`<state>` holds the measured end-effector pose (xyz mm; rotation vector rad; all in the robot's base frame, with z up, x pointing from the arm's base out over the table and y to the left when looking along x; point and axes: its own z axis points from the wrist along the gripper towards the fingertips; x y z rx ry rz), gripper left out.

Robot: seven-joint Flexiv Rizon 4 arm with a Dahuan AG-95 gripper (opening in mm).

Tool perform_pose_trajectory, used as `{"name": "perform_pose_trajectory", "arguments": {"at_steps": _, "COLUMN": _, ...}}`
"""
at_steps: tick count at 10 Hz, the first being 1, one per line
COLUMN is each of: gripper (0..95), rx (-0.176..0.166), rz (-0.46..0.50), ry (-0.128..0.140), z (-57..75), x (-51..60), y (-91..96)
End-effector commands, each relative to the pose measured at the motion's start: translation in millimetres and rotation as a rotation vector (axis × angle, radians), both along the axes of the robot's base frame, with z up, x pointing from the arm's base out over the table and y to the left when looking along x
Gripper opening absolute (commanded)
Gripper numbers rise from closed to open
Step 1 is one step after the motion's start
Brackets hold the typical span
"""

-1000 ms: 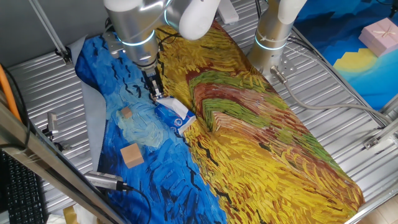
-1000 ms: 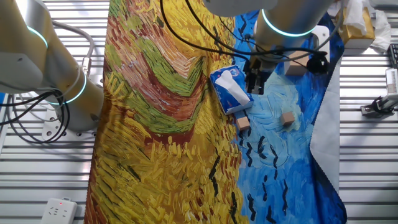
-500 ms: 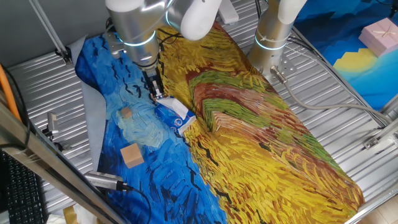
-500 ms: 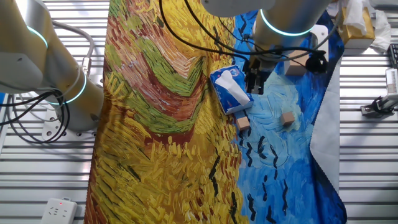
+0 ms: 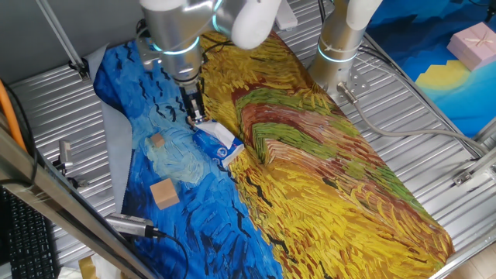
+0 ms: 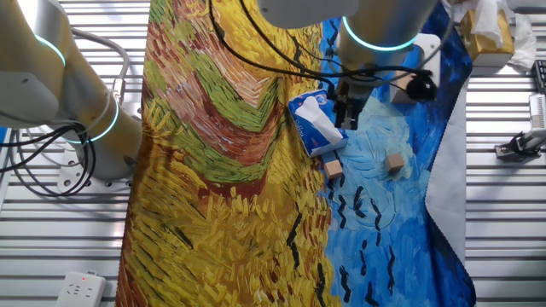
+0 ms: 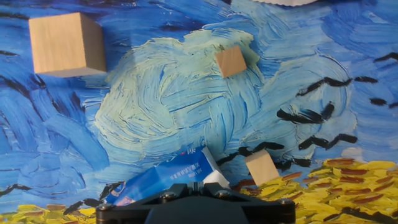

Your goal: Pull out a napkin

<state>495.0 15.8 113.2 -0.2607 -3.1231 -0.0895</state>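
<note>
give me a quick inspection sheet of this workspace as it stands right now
surface: painted blue and yellow cloth spread over a ribbed metal table.
job's things: blue-and-white tissue packet lying on the cloth; white napkin tip shows at its opening.
clutter: three tan wooden cubes.
grippers: pincer at the packet's end; shut.
cables: black cables by the second arm's base.
surroundings: pink gift box, white power strip.
</note>
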Motion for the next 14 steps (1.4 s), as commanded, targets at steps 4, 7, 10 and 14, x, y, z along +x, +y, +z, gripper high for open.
{"name": "perform_pose_trajectory", "arguments": {"at_steps": 4, "gripper": 0.0, "rx": 0.025, "rz": 0.013, "ry": 0.042, "z": -1.8, "x": 3.4, "y": 0.7}}
{"name": "perform_pose_trajectory", "arguments": {"at_steps": 7, "gripper": 0.0, "rx": 0.032, "rz": 0.013, "ry": 0.064, "z": -1.8, "x": 3.4, "y": 0.7}}
{"name": "perform_pose_trajectory", "arguments": {"at_steps": 10, "gripper": 0.0, "rx": 0.034, "rz": 0.017, "ry": 0.072, "z": -1.8, "x": 3.4, "y": 0.7}}
{"name": "perform_pose_trajectory", "arguments": {"at_steps": 14, "gripper": 0.0, "rx": 0.080, "rz": -0.018, "ry": 0.108, "z": -1.8, "x": 3.4, "y": 0.7}}
